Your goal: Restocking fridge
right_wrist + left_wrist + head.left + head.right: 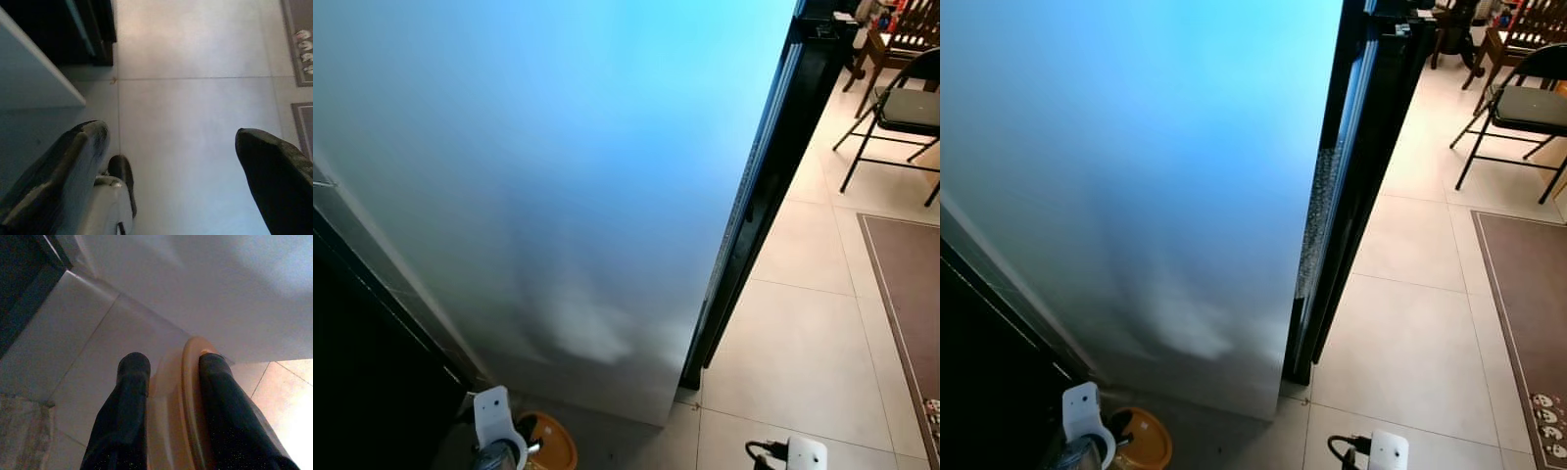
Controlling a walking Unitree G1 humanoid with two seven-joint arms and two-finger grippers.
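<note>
Left gripper (pixel 168 377) hangs low at your side, below fridge (pixel 558 176), fingers (pixel 128 396) clamped on orange lid (pixel 188 396), held on edge over tile. Right gripper (pixel 171 161) also low, right of fridge corner, fingers spread wide, nothing between them, pointing at floor (pixel 195 73). Fridge panel fills your view ahead. Right of fridge: rug (pixel 911 284); beyond it, folding chair (pixel 901 108).

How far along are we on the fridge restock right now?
Done: nothing visibly stocked; the tall pale fridge door faces the robot and no shelves show. In hand: the left gripper has its jaws shut on a round orange plastic container, held low. The right gripper hangs open over the pale tiled floor. Left: get the container inside the fridge.
</note>
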